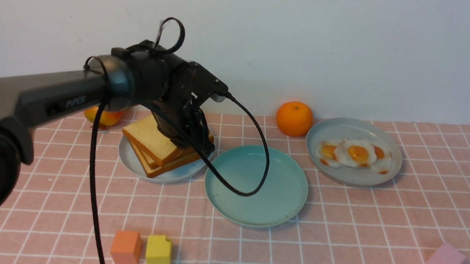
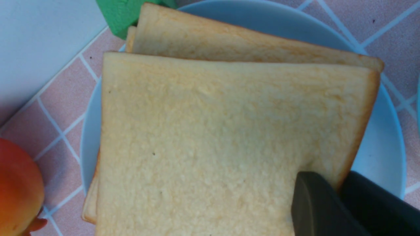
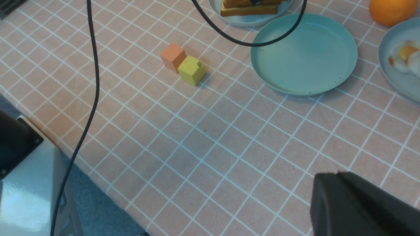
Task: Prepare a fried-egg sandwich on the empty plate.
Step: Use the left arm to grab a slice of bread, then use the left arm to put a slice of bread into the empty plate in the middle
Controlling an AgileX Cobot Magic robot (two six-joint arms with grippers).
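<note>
The mint-green empty plate [image 1: 256,185] sits mid-table with nothing on it; it also shows in the right wrist view [image 3: 303,55]. To its left a stack of toast slices [image 1: 150,141] lies on a pale plate [image 1: 168,174]. My left gripper [image 1: 202,148] is down at the stack's right edge. In the left wrist view the gripper [image 2: 341,186] is shut on the crust edge of the top toast slice [image 2: 213,137]. Fried eggs [image 1: 354,152] lie on the right pale plate [image 1: 389,172]. No fried-egg sandwich is in view. My right gripper [image 3: 338,173] is shut and empty above the tablecloth.
An orange [image 1: 294,118] stands behind the plates. A red-orange fruit [image 1: 103,117] lies behind the toast plate, a green block [image 2: 121,13] beside it. Orange [image 1: 126,247] and yellow [image 1: 158,251] blocks sit front left, a pink block [image 1: 445,259] front right. A black cable [image 1: 252,189] hangs over the mint plate.
</note>
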